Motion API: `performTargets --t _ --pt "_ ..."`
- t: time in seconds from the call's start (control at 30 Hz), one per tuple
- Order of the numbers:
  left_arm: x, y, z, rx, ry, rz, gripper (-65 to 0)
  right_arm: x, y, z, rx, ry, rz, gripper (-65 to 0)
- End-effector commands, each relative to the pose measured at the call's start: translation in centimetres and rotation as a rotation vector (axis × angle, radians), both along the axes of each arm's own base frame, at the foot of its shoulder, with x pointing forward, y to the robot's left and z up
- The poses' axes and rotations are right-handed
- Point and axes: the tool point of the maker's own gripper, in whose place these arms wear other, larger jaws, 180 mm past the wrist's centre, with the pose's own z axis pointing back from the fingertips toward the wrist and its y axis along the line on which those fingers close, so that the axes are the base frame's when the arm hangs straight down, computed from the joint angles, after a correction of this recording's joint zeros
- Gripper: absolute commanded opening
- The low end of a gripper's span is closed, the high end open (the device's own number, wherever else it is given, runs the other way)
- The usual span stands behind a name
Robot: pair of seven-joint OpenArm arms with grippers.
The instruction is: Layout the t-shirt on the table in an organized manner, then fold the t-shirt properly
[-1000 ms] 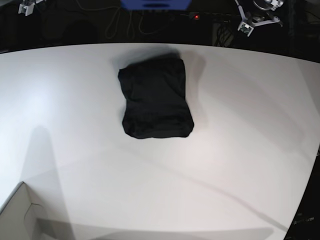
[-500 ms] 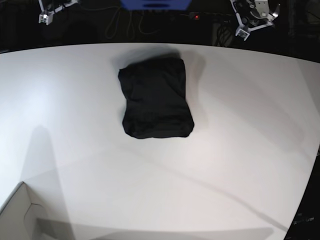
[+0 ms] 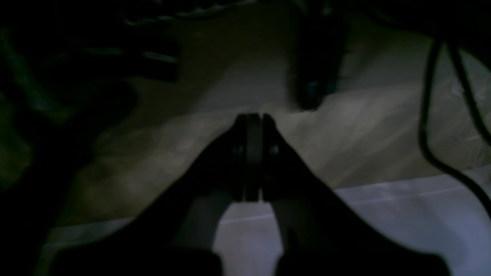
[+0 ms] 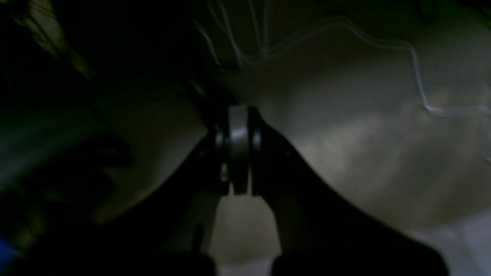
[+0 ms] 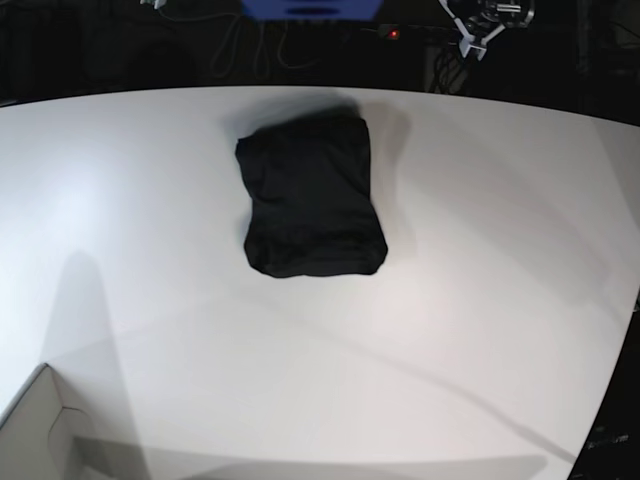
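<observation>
Base view: black t-shirt (image 5: 312,195) lies folded into a compact, roughly rectangular bundle on the white table (image 5: 480,300), a bit toward 12 o'clock from the table's centre, lower edge rounded and slightly wider. Nothing touches it. Left gripper (image 5: 478,28) shows only partly at the top edge, around 1 o'clock from the shirt, well apart from it and off past the table's far rim (too small here to read its jaws). A sliver of the other arm sits at the top edge near 11 o'clock. Pale box corner (image 5: 40,425) at 7 o'clock. Blue object (image 5: 312,8) at 12 o'clock with a small red light (image 5: 394,34) beside it.

Left wrist view: dark and blurry. Left gripper (image 3: 253,122) has its jaws pressed together, nothing between them. Table edge shows at the bottom, dim floor beyond, a dark cable (image 3: 429,126) at 3 o'clock. No shirt here.

Right wrist view: also dark. Right gripper (image 4: 238,115) jaws together, empty. A pale cable (image 4: 416,76) runs at 2 o'clock over the dim floor. No shirt here.
</observation>
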Motion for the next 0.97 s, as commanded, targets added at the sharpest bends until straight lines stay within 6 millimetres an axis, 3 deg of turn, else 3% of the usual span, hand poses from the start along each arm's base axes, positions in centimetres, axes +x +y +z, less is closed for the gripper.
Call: performTargets --t 0.0,0.07,0.2,0.37,0.43,0.5,0.6,0.67,0.77,0.93 --pt "1.0 1.5 -0.1 0.026 -0.031 0.023 -64.9 -0.2 -0.8 -0.1 -0.032 -0.003 0.019 -65.0" --pt "0.8 1.2 -0.9 0.026 -0.048 0.070 -64.9 -1.3 -1.4 -0.6 -0.082 0.034 0.073 -65.0" --pt "1.2 2.2 -1.8 0.089 -0.112 0.131 -64.9 -1.4 -1.7 -1.3 -0.152 0.098 0.219 -65.0" --pt "2.5 3.6 -2.1 0.227 -0.168 0.163 -64.9 0.2 -3.5 -1.1 -0.321 0.144 0.374 -65.0" --pt "3.2 4.1 -2.0 0.270 -0.185 0.164 -64.9 0.7 -3.2 -0.9 -0.373 0.150 0.402 -65.0" --pt "3.2 4.2 -2.0 0.295 -0.185 0.165 -64.9 2.2 -3.8 -0.7 -0.434 0.141 0.398 -65.0" --pt "4.2 2.6 -2.3 0.295 -0.196 0.170 -64.9 3.1 -4.4 -0.3 -0.505 0.144 0.398 -65.0" --pt "4.1 2.3 -2.4 0.293 -0.196 0.171 -64.9 3.1 -3.6 -0.4 -0.496 0.142 0.397 -65.0" --pt "4.1 0.0 -2.7 0.258 -0.193 0.170 -64.8 3.2 -3.0 -0.5 -0.488 0.139 0.395 -65.0" --pt "4.1 -2.3 -3.0 0.224 -0.189 0.122 -64.8 4.6 -2.8 -0.6 -0.486 0.115 0.399 -65.0"
